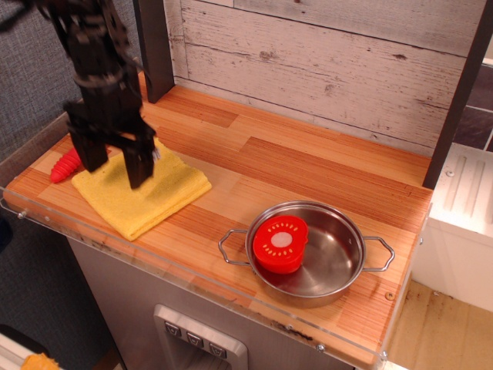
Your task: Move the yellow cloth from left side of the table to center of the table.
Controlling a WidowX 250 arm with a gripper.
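Note:
The yellow cloth [154, 196] lies folded flat on the left side of the wooden table [308, 169], near the front edge. My black gripper [115, 168] hangs directly over the cloth's left half, fingers pointing down and spread apart, open and empty. Its fingertips [139, 173] are close above the fabric; I cannot tell if they touch it. The arm hides part of the cloth's back left corner.
A red-handled fork [65, 166] lies left of the cloth, mostly hidden behind the gripper. A steel pan [339, 258] with a red disc [281, 243] in it stands front right. A dark post [154, 46] stands at the back left, a white cabinet [462, 223] to the right.

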